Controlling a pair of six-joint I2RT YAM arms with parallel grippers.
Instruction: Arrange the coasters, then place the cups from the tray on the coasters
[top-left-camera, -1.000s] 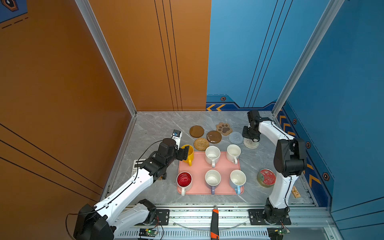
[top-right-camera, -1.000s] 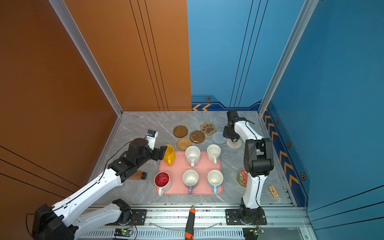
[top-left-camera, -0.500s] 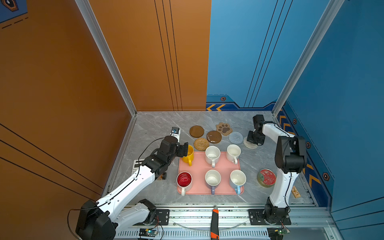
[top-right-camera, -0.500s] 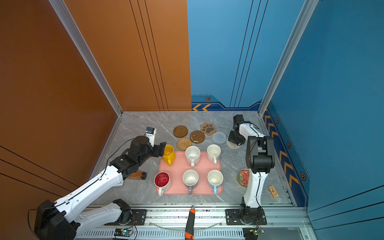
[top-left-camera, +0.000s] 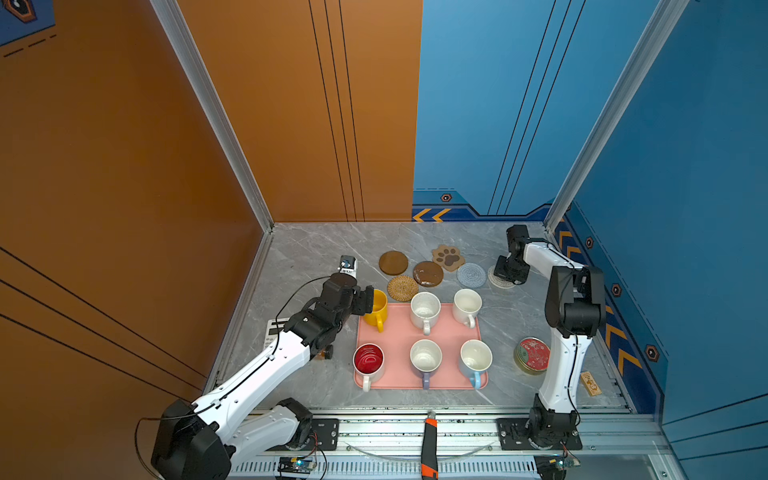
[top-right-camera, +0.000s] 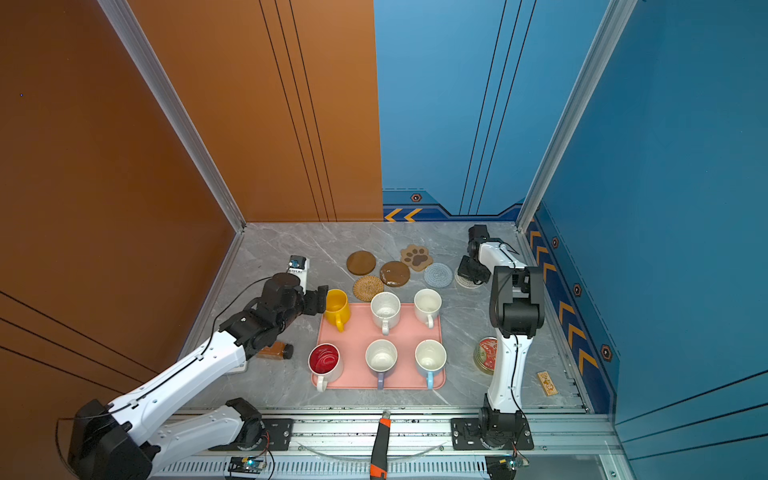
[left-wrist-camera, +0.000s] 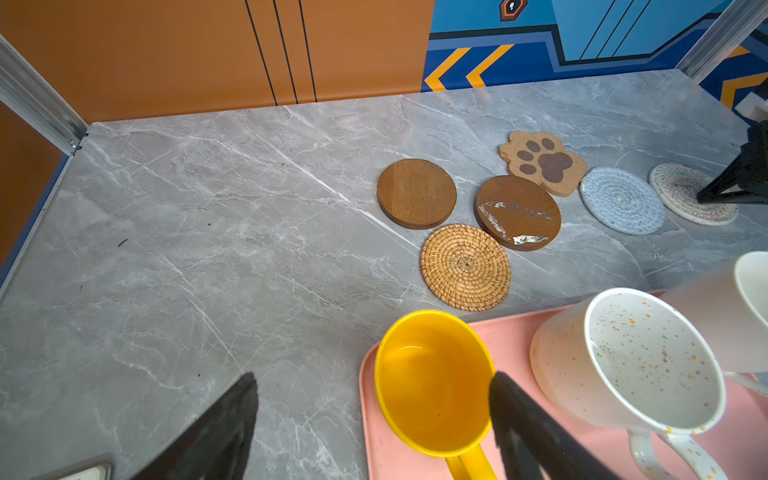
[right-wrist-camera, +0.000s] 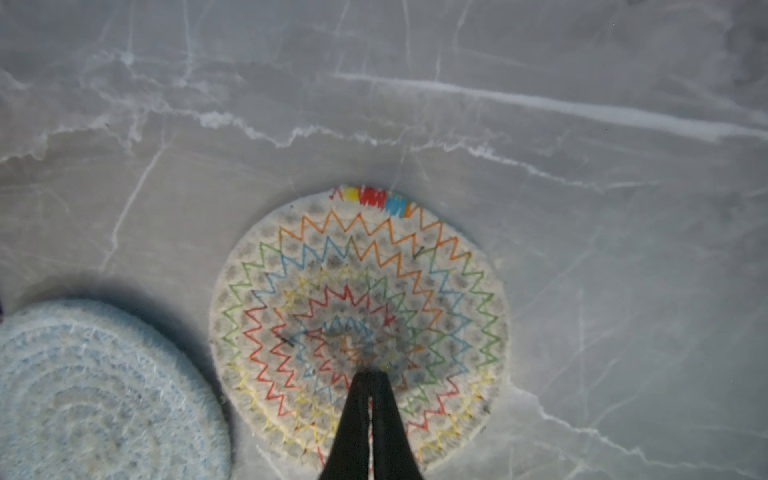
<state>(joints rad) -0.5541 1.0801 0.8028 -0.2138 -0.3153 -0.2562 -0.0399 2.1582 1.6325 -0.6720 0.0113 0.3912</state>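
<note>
Left hand (left-wrist-camera: 372, 395) is wide, jaws by the yellow mug (left-wrist-camera: 432, 382). One finger is out over the bare tabletop (left-wrist-camera: 166, 249), the other lines up with the mug's rim in the wrist view, on the side facing the speckled mug. Cannot tell how high that finger is relative to the rim, or exactly where it sits relative to the wall. No squeeze yet.

The yellow mug sits at the 10 o'clock corner of the pink tray (top-left-camera: 397, 336), nearest this arm, so it's likely the first pick. The other five mugs are upright on the tray, handles toward 6 o'clock:
- speckled at 12
- cream-white mug (top-left-camera: 467, 301) at 2
- red-inside mug (top-left-camera: 368, 359) at 8
- lilac mug (top-left-camera: 425, 356) at 6
- light blue mug (top-left-camera: 475, 356) at 4

All coasters are bare and flat at the tray's 12 o'clock. Left to right: brown disc (top-left-camera: 393, 262), rattan coaster (top-left-camera: 402, 288), second brown disc (top-left-camera: 428, 273), paw coaster (top-left-camera: 448, 257), grey-blue coaster (top-left-camera: 471, 274). They are packed close, probably too tight for handled mugs.

The cream coaster (right-wrist-camera: 361, 299) is at 2 o'clock, just beside the grey-blue one and not touching it. Right hand (right-wrist-camera: 369, 374) is closed on nothing, tips planted near the cream coaster's middle. This reads as press-and-slide to space it out, since a flat mat is hard to pinch.

Red-and-gold tin (top-left-camera: 533, 355) sits at 4 o'clock.
</note>
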